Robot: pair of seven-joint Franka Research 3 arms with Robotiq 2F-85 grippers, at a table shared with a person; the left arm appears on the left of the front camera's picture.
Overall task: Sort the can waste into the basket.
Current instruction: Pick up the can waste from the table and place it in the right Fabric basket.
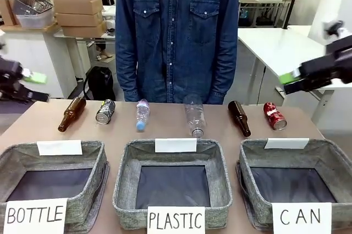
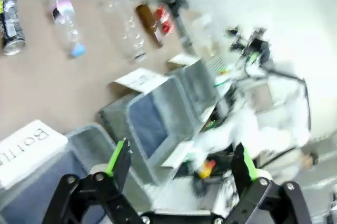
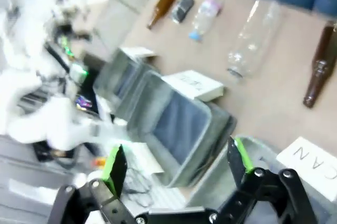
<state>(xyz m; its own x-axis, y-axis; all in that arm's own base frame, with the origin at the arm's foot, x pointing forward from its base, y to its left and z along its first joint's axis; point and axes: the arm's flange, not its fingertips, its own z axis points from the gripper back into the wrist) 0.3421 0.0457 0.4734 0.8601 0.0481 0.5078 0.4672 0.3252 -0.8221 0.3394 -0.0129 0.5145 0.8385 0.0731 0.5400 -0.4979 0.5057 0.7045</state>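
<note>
Two cans lie in the row at the table's far side: a dark grey can (image 1: 105,111) on the left and a dented red can (image 1: 274,116) at the right end. The grey basket (image 1: 254,154) with the "CAN" sign stands at the front right, below the red can. My left gripper (image 1: 37,87) hangs open at the far left edge, away from both cans. My right gripper (image 1: 289,83) is open high at the right, above and beyond the red can. The blurred left wrist view shows the open left gripper (image 2: 181,166), the dark can (image 2: 11,26) and the red can (image 2: 164,19). The right wrist view has the open right gripper (image 3: 176,161) and the dark can (image 3: 182,8).
Two brown bottles (image 1: 72,114) (image 1: 239,117) and two clear plastic bottles (image 1: 142,114) (image 1: 194,118) lie in the same row. Baskets signed "BOTTLE" (image 1: 82,151) and "PLASTIC" (image 1: 126,157) stand at the front left and middle. A person in a denim shirt (image 1: 176,30) stands at the far edge.
</note>
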